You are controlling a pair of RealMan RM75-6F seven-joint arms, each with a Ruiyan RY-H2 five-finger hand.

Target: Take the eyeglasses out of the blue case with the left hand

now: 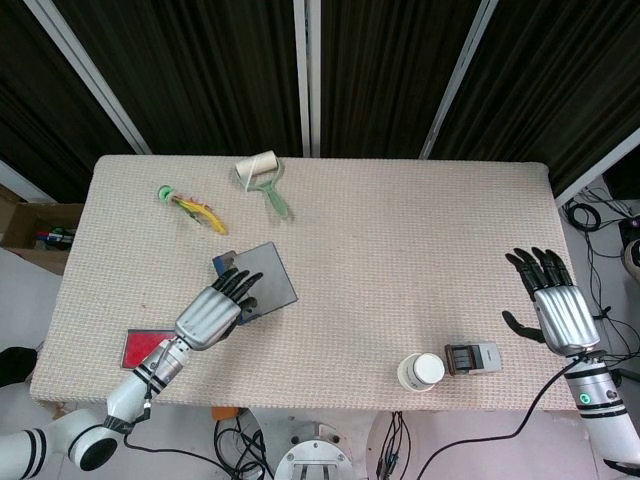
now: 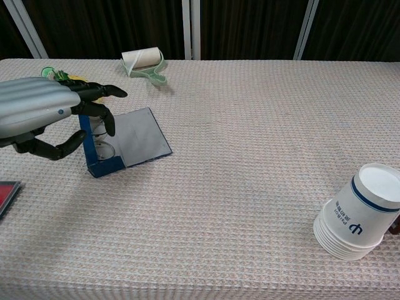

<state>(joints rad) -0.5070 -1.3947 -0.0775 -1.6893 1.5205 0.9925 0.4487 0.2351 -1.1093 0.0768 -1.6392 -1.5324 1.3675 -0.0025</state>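
A table [image 1: 400, 230] covered in a beige woven cloth stands in front of dark curtains. Toward its left side lies the blue case [image 2: 119, 147], open, its grey lid [image 2: 139, 134] folded flat to the right. The eyeglasses [image 2: 100, 140] lie inside the case's tray, partly hidden by the robot's hand.

The left hand [image 1: 212, 312] reaches in from the near left edge and hovers over the near end of the case, palm down, its dark fingers [image 2: 100, 92] spread and extended over the tray. It holds nothing; whether the fingertips touch the glasses cannot be told.

The right hand [image 1: 558, 305] is at the near right corner of the table, well away from the case, fingers spread, holding nothing.

At the far edge, left of centre, lies a lint roller [image 1: 262, 175] with a pale green handle. Left of it, by the far left corner, is a small toy with green and yellow feathers [image 1: 190, 205]. A flat red case [image 1: 140, 348] lies at the near left edge, beside the left forearm. Near the right hand stands a stack of paper cups [image 2: 358, 212], upside down, with a small dark and grey object [image 1: 472, 356] just right of it.
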